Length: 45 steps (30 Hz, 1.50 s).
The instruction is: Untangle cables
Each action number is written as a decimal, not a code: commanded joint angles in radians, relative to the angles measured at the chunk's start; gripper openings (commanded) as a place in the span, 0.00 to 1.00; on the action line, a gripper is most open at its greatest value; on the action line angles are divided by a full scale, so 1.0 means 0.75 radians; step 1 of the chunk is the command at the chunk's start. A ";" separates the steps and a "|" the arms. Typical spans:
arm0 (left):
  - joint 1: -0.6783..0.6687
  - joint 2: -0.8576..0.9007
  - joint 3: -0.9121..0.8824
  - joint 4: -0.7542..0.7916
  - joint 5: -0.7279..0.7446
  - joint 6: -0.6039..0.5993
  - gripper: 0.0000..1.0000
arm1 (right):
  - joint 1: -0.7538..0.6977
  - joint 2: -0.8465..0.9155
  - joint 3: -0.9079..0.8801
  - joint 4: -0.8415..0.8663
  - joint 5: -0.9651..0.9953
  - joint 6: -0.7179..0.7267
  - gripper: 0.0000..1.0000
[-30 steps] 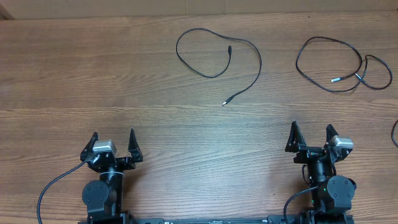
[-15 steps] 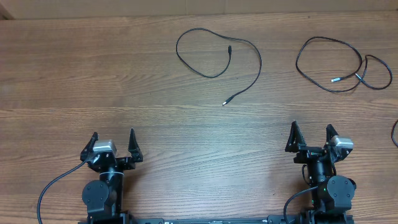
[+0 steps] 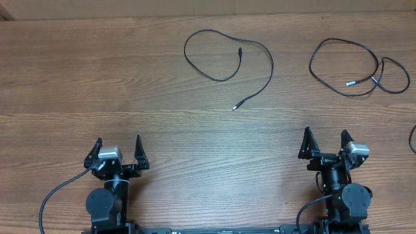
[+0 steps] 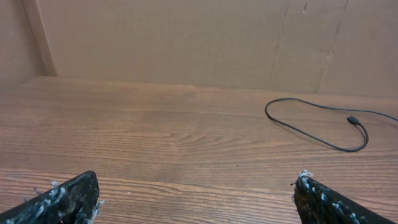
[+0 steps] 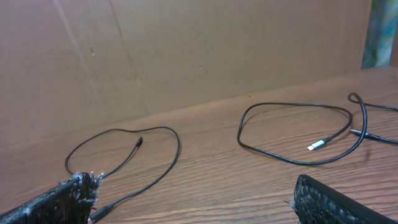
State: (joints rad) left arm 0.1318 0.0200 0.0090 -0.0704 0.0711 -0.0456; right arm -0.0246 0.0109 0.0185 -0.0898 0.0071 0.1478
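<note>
Two thin black cables lie apart on the wooden table [image 3: 162, 123]. One cable [image 3: 268, 56] forms an open loop at the top centre, its plug ends free; it also shows in the left wrist view [image 4: 311, 130] and the right wrist view [image 5: 169, 163]. The other cable [image 3: 338, 87] lies looped at the top right with a silvery plug; it shows in the right wrist view [image 5: 261, 152]. My left gripper [image 3: 117, 150] is open and empty near the front edge, far from both cables. My right gripper [image 3: 324, 144] is open and empty, below the right cable.
A brown cardboard wall [image 4: 186, 37] stands along the table's far edge. A short piece of another black cord [image 3: 413, 140] shows at the right edge of the overhead view.
</note>
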 commanded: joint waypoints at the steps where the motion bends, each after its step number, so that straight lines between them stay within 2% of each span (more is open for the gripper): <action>1: -0.055 0.006 -0.006 -0.003 0.005 0.007 1.00 | -0.005 -0.010 -0.014 0.008 -0.003 -0.025 1.00; 45: -0.098 0.006 -0.006 -0.004 0.005 0.007 1.00 | -0.003 -0.011 -0.014 0.008 -0.003 -0.025 1.00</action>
State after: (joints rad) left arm 0.0647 0.0200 0.0090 -0.0704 0.0715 -0.0456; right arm -0.0246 0.0109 0.0185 -0.0902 0.0074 0.1455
